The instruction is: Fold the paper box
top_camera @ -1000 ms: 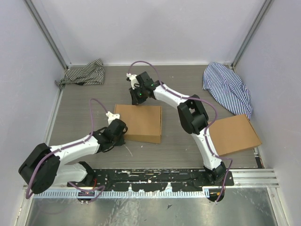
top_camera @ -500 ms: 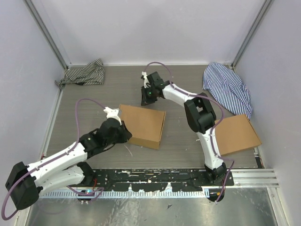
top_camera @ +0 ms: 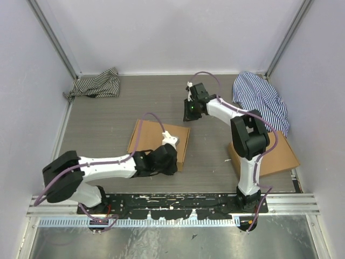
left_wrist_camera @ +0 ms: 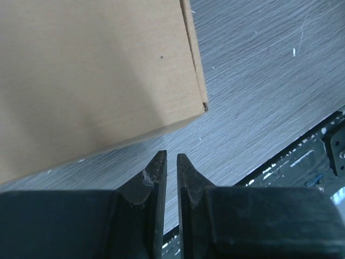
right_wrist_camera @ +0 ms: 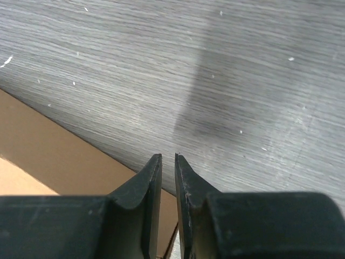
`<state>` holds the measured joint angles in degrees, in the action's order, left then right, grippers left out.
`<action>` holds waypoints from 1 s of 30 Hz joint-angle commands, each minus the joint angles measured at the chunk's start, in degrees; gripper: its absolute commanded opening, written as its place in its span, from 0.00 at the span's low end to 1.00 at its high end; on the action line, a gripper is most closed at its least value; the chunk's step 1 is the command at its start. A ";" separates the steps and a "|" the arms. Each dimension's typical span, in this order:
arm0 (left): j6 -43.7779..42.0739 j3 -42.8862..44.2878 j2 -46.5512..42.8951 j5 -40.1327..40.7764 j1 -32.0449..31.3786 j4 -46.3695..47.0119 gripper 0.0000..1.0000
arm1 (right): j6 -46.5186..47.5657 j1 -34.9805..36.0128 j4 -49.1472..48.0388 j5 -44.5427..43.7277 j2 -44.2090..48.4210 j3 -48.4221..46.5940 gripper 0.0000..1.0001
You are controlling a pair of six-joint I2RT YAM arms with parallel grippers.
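Left gripper [left_wrist_camera: 171, 157] swung right, paper box [left_wrist_camera: 97, 70] just ahead

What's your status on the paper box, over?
Left gripper shut, empty, just off the paper box corner. Right gripper shut, empty, near its far edge. Box lies closed. Nothing blocking it.

No readable text or labels anywhere.
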<state>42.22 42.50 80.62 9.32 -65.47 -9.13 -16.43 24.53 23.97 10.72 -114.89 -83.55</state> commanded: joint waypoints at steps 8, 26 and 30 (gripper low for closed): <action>0.06 5.47 12.81 6.17 -1.21 5.27 0.15 | 2.32 1.57 -0.20 3.81 4.15 6.30 0.22; -0.18 12.63 18.39 14.54 -0.71 0.17 0.13 | 3.37 7.19 4.26 0.88 3.48 2.88 0.20; -0.44 11.53 15.28 14.16 -0.76 -1.91 0.14 | 2.27 7.11 4.69 -2.11 4.54 3.71 0.20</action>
<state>42.68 55.24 99.96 17.58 -67.75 -10.50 -12.82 30.04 18.72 9.10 -113.10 -80.84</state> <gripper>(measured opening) 0.134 0.203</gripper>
